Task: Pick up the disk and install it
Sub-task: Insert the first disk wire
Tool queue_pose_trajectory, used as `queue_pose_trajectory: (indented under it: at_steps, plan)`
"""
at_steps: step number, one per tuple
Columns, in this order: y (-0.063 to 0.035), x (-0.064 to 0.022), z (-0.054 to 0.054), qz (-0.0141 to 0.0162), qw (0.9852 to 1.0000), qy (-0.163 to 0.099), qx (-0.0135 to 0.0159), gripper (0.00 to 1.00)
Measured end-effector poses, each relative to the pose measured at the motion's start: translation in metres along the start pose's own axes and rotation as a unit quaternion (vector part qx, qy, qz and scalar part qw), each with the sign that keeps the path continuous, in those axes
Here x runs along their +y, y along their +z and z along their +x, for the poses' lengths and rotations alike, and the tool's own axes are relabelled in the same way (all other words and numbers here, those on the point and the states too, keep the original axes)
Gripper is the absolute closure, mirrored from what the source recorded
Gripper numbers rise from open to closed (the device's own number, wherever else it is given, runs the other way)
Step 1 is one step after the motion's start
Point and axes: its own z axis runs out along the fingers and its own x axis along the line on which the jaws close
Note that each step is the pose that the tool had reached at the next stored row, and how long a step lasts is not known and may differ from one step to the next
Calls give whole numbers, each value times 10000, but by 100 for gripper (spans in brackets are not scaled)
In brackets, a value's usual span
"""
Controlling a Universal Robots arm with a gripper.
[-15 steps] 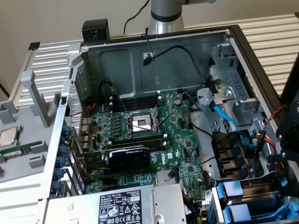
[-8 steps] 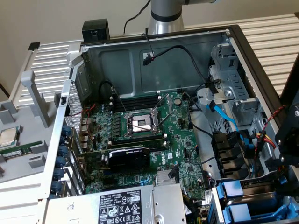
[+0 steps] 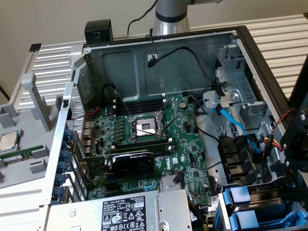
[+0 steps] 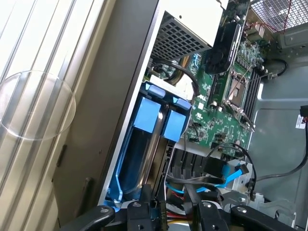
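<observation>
We find the gripper [image 4: 171, 216] at the case's [image 3: 159, 62] four o'clock, near the disk [image 4: 148, 156]. Cables [image 4: 208, 180] crowd alongside, and we cannot tell how its jaws stand.

The exterior view looks steeply down from above into the open computer case [image 3: 159, 62], at middling range. The wrist view sits just behind the gripper [image 4: 168, 209], close over the blue drive carriers [image 4: 159, 118], facing along the case. Both views take in the motherboard [image 3: 187, 130] and its CPU socket [image 3: 144, 127].
</observation>
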Motion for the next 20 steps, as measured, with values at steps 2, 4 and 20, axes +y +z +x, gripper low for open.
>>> queue_pose_trajectory:
  at_steps: [2,4,20]
  plan:
    - [1,-4,-1,-9,10000,1,-2,60]
    - [-1,-11,0,-21,10000,6,-6,60]
    - [-11,-98,31,-198,9997,114,-73,70]
